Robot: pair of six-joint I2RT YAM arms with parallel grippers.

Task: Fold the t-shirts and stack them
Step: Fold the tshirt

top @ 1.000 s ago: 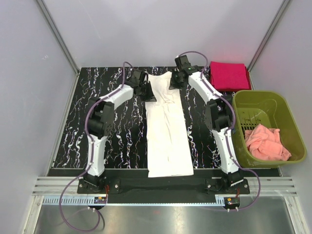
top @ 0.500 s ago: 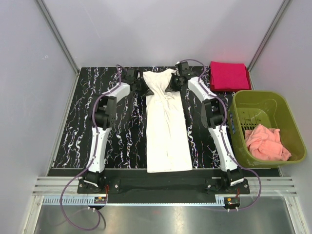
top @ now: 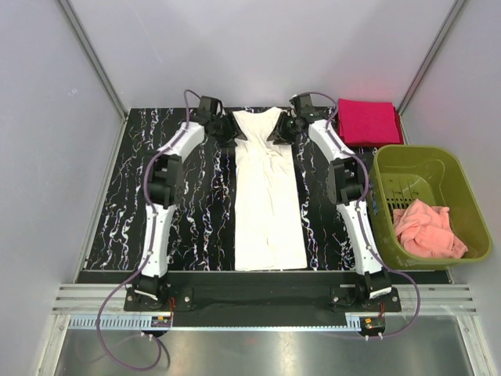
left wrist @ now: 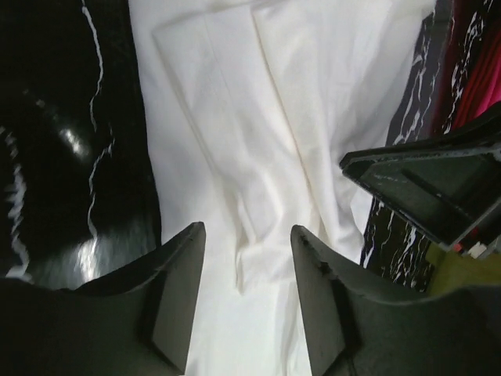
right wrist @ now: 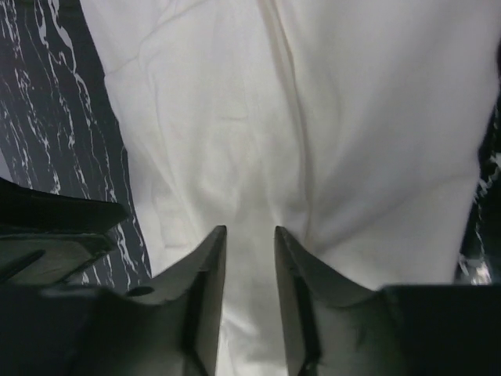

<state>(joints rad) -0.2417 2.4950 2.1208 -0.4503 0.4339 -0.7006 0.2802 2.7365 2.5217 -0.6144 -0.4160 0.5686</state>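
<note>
**A:** Down the middle of the table (top: pixel 196 211), what is that pale strip?

**B:** That is the cream-white t-shirt (top: pixel 266 204), folded lengthwise into a long narrow band. It runs from 12 o'clock to 6 o'clock across the black marbled top, and its near end lies close to the arm bases.

**A:** And the claws?

**B:** Both are at the band's far end. The left claw (left wrist: pixel 246 231) is at about 11 o'clock, over the cloth's left corner. The right claw (right wrist: pixel 248 229) mirrors it at about 1 o'clock, over the right corner.

**A:** Are they holding anything?

**B:** Neither is, going by the wrist views. The left claw's fingers (left wrist: pixel 176 290) stand clearly apart, and flat white cloth shows in the gap. The right claw's fingers are closer together, leaving a narrow slot. Cloth lies below that slot too, with no fold caught between the fingers.

**A:** Where is the other shirt?

**B:** The magenta-red t-shirt (top: pixel 368 121) lies folded into a neat rectangle in the far right corner, at about 2 o'clock. It is apart from the white one and just beside the right arm.

**A:** Anything else?

**B:** A green basket (top: pixel 413 151) stands at 3 o'clock by the table's right edge, with a crumpled pink cloth (top: pixel 427 229) in its near part.
</note>
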